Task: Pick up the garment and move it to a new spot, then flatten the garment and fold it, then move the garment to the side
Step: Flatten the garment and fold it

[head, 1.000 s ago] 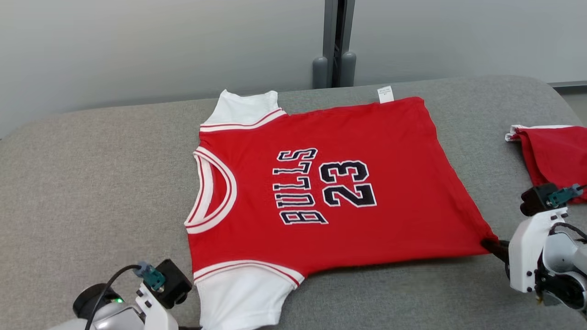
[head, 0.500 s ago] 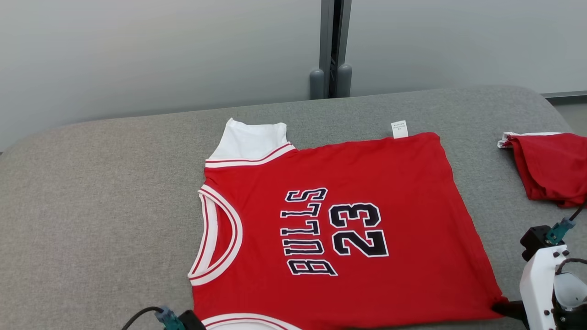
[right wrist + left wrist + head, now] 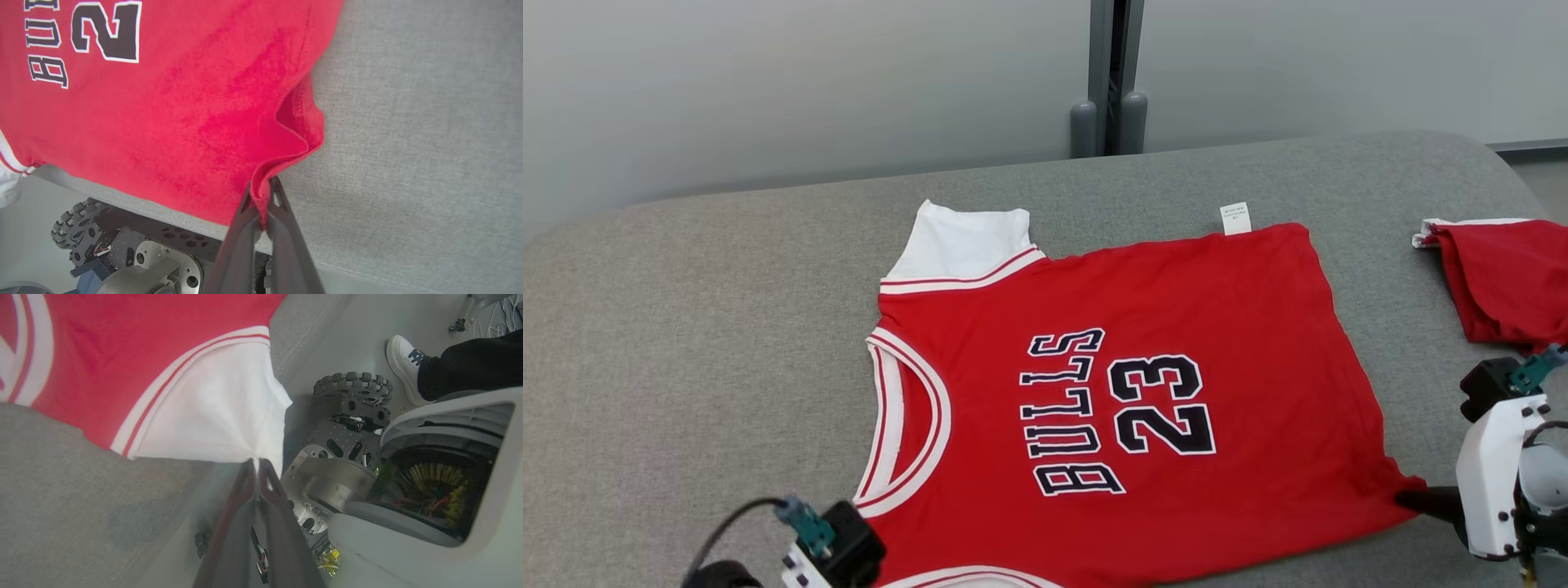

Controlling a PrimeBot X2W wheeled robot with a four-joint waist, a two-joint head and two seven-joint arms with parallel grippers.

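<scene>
The garment [image 3: 1143,294], a red jersey with white sleeves and "BULLS 23" in dark print, lies spread flat on the grey padded table [image 3: 686,327], neck to the left and hem to the right. In the left wrist view my left gripper [image 3: 258,464] is shut on the edge of the near white sleeve [image 3: 212,412], which hangs past the table's front edge. My right gripper [image 3: 1411,496] is shut on the near hem corner [image 3: 286,134], which bunches into a small fold at the fingertips [image 3: 247,200].
A second red garment [image 3: 1507,278] lies bunched at the table's right edge. A grey post [image 3: 1107,82] stands behind the table. Below the front edge are my wheeled base [image 3: 351,388] and a person's white shoe [image 3: 402,363].
The jersey has slid toward me across the table, both grippers still shut on its near edge. The head camera also tipped up and came back.
</scene>
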